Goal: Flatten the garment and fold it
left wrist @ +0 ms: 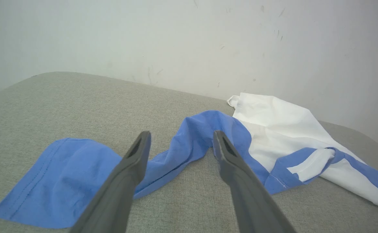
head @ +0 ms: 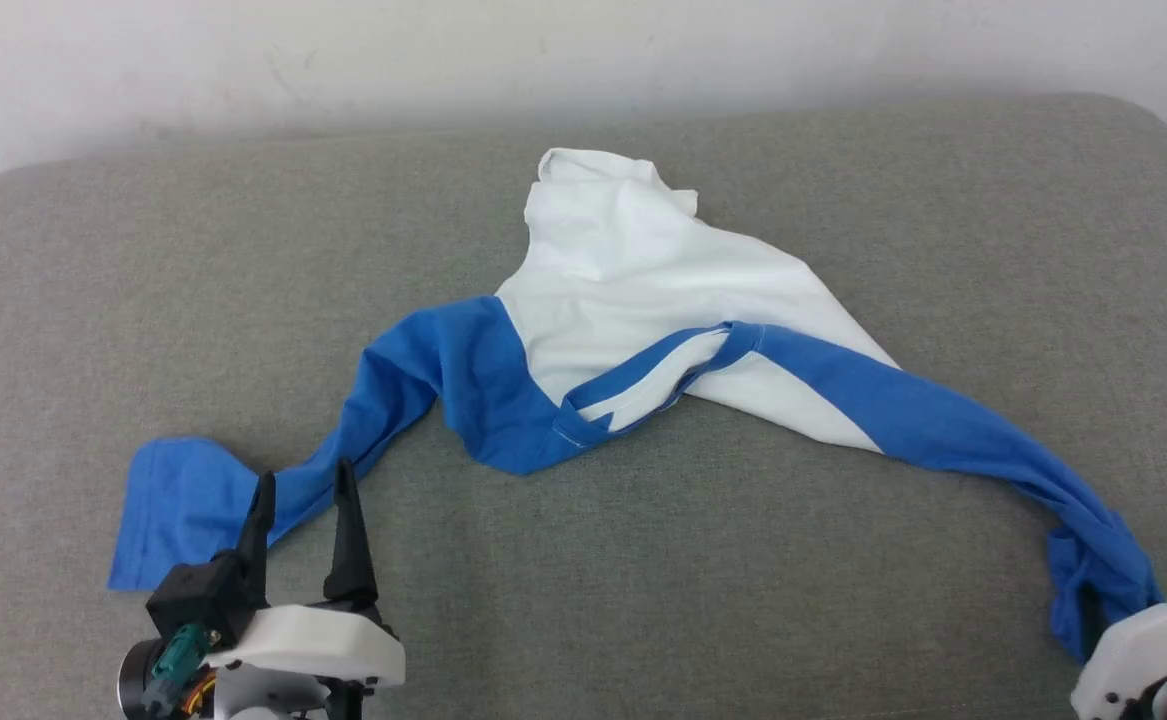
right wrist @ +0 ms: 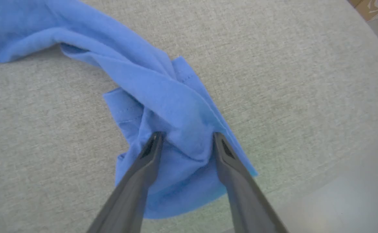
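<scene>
Head view gives us the shirt lying crumpled on the grey worktop, its white body bunched at the upper centre of the frame, near the pale wall. A blue neckband lies just below the white, at the middle. One blue sleeve runs down to the lower left and ends in a flat cuff. The other sleeve runs to the lower right, where its end is bunched at the frame's edge against a white housing of the right arm. The left jaws rise at the lower left, wide apart and holding nothing, their tips over the first sleeve just beside the cuff. In the left wrist view that sleeve crosses behind both tips. In the right wrist view the right jaws stand fairly wide, astride the bunched end; the cloth fills the gap between the tips and touches both, and we cannot tell whether they press it.
</scene>
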`<state>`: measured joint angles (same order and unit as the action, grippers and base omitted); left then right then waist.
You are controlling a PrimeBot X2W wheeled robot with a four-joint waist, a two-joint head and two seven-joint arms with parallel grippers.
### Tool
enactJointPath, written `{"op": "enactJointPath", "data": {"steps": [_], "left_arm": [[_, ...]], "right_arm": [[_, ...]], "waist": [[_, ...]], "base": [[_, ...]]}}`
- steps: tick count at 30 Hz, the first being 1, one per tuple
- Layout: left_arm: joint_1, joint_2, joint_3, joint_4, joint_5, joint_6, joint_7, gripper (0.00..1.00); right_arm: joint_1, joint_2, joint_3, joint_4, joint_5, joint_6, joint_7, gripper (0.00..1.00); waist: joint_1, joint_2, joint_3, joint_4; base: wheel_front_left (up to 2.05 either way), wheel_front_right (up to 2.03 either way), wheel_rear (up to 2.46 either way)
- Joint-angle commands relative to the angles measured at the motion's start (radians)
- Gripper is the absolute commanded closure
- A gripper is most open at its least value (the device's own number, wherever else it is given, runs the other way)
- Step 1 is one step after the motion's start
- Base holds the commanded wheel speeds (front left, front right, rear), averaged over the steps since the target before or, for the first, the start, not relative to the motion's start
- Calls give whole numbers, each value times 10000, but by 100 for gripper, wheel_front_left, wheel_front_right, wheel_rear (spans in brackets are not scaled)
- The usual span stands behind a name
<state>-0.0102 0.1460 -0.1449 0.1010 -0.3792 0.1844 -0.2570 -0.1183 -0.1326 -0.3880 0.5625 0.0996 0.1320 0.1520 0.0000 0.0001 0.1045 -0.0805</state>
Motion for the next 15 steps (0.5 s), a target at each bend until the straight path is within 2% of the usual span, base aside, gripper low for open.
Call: {"op": "enactJointPath", "data": {"steps": [1,3,7,11,15], "left_arm": [[14,-1,47,35,28,-56,-47,0],[36,0,46,71,21,-53,-47,0],[119,21,84,68,8,-21,-47,0],[63,18,35,13,26,-12,-46,0],[-183,13,-65,-83,78,-52,-44,0]], "right_arm": [[-40,60,76,18,158,-13,-143,0],[-96,189,321,-242,546,-13,-450,0],[-286,-75,1031,-1269,1292,-13,-555,0],[-692,-436,1601,-2141,1733,-13,527,0],[-1498,-1015,2359,-2141,2044,-13,2157,0]], "waist": [[0,-1,-42,-38],[0,-1,-96,-67],[0,-1,-203,-156],[0,-1,-103,-121],[0,-1,280,68]], "base": [[0,0,0],[0,0,0],[0,0,0],[0,0,0],[0,0,0]]}}
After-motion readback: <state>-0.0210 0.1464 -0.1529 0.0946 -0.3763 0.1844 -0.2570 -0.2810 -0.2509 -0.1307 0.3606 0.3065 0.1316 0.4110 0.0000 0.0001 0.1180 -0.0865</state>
